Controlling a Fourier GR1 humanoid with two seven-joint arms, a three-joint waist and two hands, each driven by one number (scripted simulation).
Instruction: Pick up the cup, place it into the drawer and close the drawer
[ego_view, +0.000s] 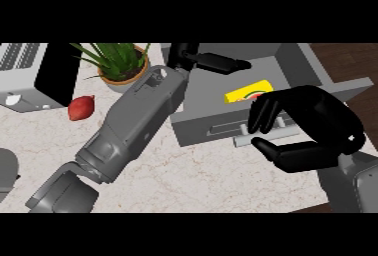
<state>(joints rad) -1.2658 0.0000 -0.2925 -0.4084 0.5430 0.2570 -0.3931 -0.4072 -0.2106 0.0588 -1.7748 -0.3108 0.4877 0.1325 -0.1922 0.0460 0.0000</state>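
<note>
The yellow cup (246, 93) with a red and green mark lies inside the open grey drawer (214, 127), near its front wall. My left forearm crosses the counter from the lower left. My left hand (201, 60) is above the drawer's back left corner, fingers stretched to the right, apart from the cup and holding nothing. My right hand (314, 127) is at the drawer's front right, fingers closed over the drawer's handle (255, 137), thumb under it.
A potted plant (118, 62) stands at the back, left of the drawer. A red vegetable (81, 108) lies beside a grey and black appliance (33, 75) at the far left. The marble counter (207, 175) ends at the right, where dark wood floor shows.
</note>
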